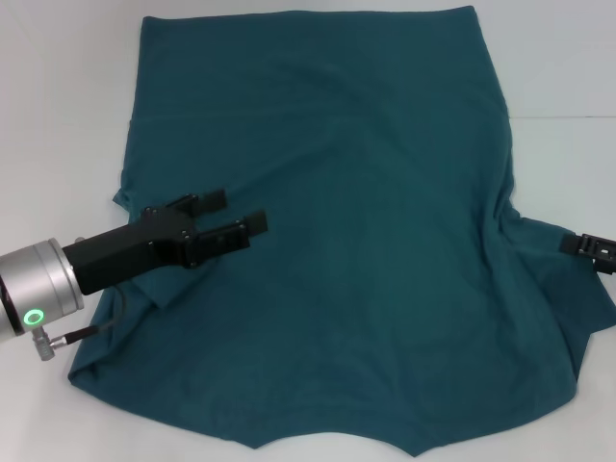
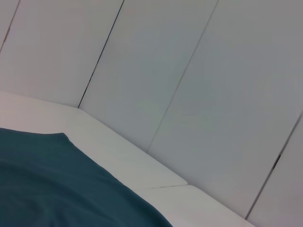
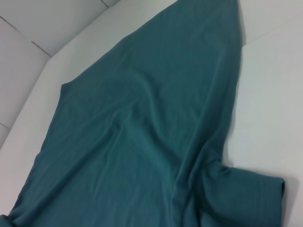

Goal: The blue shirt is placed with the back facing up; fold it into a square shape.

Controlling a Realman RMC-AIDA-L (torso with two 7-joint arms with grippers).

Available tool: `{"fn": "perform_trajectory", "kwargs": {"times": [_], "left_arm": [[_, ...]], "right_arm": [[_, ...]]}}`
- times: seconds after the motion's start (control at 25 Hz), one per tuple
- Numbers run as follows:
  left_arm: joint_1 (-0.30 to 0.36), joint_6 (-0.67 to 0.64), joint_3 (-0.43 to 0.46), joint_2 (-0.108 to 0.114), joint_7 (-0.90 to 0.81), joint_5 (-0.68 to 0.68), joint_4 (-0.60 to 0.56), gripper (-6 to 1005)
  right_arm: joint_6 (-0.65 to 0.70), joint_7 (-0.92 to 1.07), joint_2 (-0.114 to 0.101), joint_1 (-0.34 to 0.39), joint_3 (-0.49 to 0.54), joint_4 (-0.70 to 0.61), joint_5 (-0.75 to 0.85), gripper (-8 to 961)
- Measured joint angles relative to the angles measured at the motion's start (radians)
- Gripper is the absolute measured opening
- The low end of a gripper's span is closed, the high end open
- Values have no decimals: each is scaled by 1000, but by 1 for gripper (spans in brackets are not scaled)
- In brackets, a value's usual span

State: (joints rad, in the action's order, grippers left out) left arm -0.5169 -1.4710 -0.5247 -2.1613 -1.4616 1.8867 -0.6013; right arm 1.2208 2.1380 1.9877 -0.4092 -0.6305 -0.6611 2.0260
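The blue shirt lies spread flat on the white table, plain side up. Its hem is at the far side and its sleeves are near me. My left gripper hovers over the shirt's left part, open and empty, and the left sleeve is bunched under the arm. My right gripper shows only as a black tip at the right edge, at the right sleeve. The shirt also shows in the left wrist view and in the right wrist view.
White table surface borders the shirt on the left, right and far sides. A seam runs across the table. White wall panels rise behind the table in the left wrist view.
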Motion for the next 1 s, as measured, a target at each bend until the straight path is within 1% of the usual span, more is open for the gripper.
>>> {"fn": "perform_trajectory", "kwargs": {"times": [0.16,0.4,0.84,1.0], "left_arm": [[2,-1,2,0,-1,0,0,932],[3,-2,1,0,-2,0,0,932],[6,-8,5,-1,-11,-2,0,933],[6,-8,5,-2,-11,-2,0,932]], "right_arm": [[-11,-11,5,-2,0,0,0,812],[-19,-15,7,-4,-1,2,3,801],[-41,-23,9,-17,1,26,25,592],[-42,-23,11,-17,5,26,25,429]]}}
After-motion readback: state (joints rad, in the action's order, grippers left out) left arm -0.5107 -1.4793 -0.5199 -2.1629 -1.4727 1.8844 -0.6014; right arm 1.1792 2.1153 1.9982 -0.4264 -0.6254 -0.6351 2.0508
